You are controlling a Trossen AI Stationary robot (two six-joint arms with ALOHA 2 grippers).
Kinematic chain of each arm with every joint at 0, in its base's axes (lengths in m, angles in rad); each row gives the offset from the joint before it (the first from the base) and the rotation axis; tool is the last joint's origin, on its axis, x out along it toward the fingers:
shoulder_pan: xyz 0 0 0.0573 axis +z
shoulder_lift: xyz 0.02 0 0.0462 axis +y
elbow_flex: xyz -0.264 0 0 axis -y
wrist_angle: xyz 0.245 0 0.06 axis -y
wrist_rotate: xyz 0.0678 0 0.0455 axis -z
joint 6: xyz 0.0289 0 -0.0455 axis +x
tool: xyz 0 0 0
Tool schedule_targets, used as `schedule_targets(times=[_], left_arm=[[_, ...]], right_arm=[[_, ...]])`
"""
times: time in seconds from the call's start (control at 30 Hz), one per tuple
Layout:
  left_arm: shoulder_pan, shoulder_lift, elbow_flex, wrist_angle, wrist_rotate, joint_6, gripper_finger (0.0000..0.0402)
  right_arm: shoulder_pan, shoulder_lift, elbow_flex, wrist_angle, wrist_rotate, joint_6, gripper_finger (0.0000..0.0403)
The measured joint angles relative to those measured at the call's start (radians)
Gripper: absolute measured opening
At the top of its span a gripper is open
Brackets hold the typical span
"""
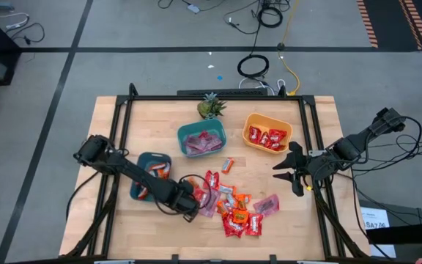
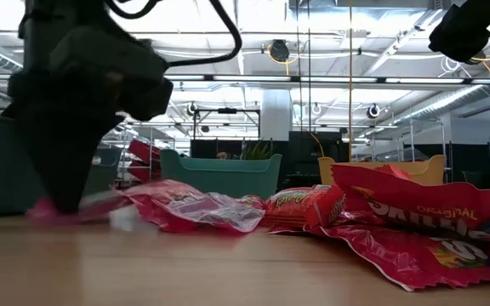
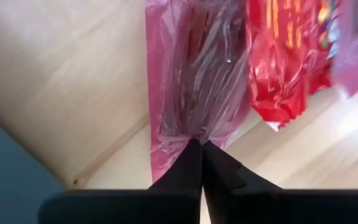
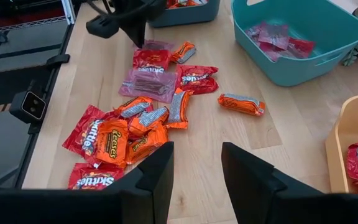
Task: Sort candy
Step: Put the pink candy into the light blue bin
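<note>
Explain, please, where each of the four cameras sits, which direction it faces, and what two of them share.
High view: above the table, facing straight down; shows both arms, the left gripper at the candy pile.
Low view: at table-top height, facing level across; the left gripper looms large.
Left wrist view: on the left wrist; its shut fingers pinch a pink wrapper.
Right wrist view: on the right wrist, above the table; the pile lies left of its open right gripper.
Shared: the right wrist and high views both show the teal bowl.

The high view looked straight down on the whole counter [image 1: 123,125]. The low view sat level at its surface, close to the candy [image 2: 415,225]. Both wrist views shared that pile, the left far closer.
</note>
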Motion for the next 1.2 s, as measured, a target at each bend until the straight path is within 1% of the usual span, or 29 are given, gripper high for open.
schedule_targets(times=[0.33,0.53,0.6,0.77,0.87,0.97,1.03,1.2], left_arm=[[0.044,-0.141,0.000,-0.039,-0.007,-0.010,0.0003],[0.088,-0.240,0.001,-0.092,-0.073,-0.005,0.0002],[0.111,-0.270,0.001,-0.109,-0.086,0.021,0.0001],[0.190,-0.332,0.001,-0.119,-0.086,0.153,0.0001],[0.255,-0.350,0.007,-0.172,-0.068,0.238,0.0001],[0.325,-0.351,0.059,-0.272,-0.054,0.345,0.0001],[0.375,-0.352,0.099,-0.325,-0.057,0.434,0.0001],[0.513,-0.353,0.177,-0.358,-0.101,0.664,0.0000]], right_arm=[[0.000,0.000,0.000,-0.006,0.000,-0.007,0.0126],[0.000,0.000,0.000,-0.006,0.000,-0.008,0.0126],[0.000,0.000,0.000,-0.006,0.000,-0.007,0.0126],[0.000,0.000,0.000,-0.005,0.000,-0.006,0.0126],[0.000,0.000,0.000,-0.004,0.001,-0.005,0.0126],[0.000,0.000,0.000,-0.004,0.002,-0.003,0.0126],[0.000,0.000,0.000,-0.004,0.025,0.001,0.0126],[0.000,0.000,0.000,0.000,0.078,0.013,0.0126]])
